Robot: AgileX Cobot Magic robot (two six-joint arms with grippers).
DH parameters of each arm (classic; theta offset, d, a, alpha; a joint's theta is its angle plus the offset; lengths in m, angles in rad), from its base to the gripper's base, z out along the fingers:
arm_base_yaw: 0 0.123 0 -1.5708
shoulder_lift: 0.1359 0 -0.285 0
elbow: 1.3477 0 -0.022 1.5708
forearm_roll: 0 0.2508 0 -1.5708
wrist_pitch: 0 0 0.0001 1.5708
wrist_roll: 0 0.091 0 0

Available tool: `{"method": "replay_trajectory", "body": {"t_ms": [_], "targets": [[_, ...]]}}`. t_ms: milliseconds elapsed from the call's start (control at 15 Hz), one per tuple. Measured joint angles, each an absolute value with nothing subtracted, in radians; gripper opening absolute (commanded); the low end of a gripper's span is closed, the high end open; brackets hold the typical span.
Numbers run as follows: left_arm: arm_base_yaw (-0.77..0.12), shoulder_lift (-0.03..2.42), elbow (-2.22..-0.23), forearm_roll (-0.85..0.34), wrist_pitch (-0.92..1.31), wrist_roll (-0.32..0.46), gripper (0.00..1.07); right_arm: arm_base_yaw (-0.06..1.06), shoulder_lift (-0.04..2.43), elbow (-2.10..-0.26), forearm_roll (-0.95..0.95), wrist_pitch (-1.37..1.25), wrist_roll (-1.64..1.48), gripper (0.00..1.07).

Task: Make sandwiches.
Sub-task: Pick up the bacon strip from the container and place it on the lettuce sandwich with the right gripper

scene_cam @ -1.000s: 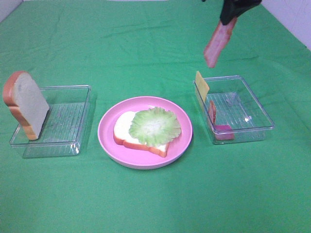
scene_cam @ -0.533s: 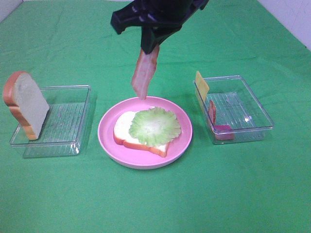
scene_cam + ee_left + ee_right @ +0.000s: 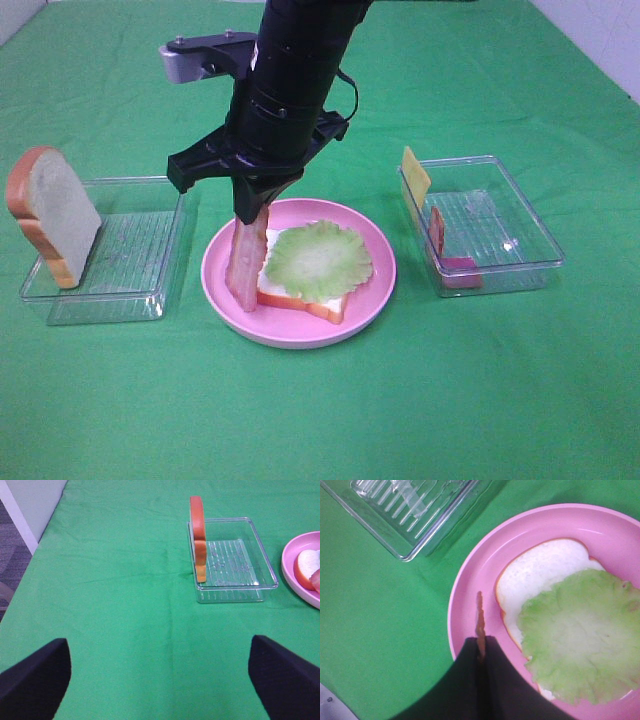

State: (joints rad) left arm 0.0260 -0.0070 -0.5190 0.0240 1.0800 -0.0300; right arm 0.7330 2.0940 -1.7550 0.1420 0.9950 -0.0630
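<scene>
While the right gripper [image 3: 252, 215] is hanging over the left side of the pink plate [image 3: 385, 272], its jaws are pressing together on the upper end of a bacon strip [image 3: 246, 265], which is dangling almost upright with a slight tilt. The strip's lower end is sitting over the plate's left part, just beside the left edge of the bread slice [image 3: 300, 300] that is lying there; whether it is touching the plate I cannot tell. From the right wrist camera the strip is showing edge-on as a thin brown line over bare pink, beside the bread's crust and not over it. A lettuce leaf [image 3: 318, 260] is lying flat on that slice, covering most of it. Left of the plate, a second bread slice [image 3: 55, 215] is standing on edge and leaning at the outer end of the left tray [image 3: 150, 250]. On the other side, the right tray [image 3: 500, 230] is holding a cheese square [image 3: 415, 172] propped in the far corner nearest the plate, and a tomato slice [image 3: 437, 230] is standing along the same wall. The left gripper [image 3: 157, 645] is hovering over the bare green cloth [image 3: 320, 420], well apart from everything, its two fingers standing wide apart with nothing between them.
</scene>
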Motion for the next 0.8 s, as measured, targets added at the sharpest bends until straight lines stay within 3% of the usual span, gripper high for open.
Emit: {"method": "replay_trajectory", "body": {"t_ms": [200,800], "targets": [[0.026,-0.007,-0.519,0.024,1.080,-0.030,0.89,0.732,2.100,-1.755,0.126,0.970,-0.076,0.00],[0.026,-0.007,-0.519,0.024,1.080,-0.030,0.89,0.732,2.194,-1.755,-0.191,0.915,-0.035,0.00]]}}
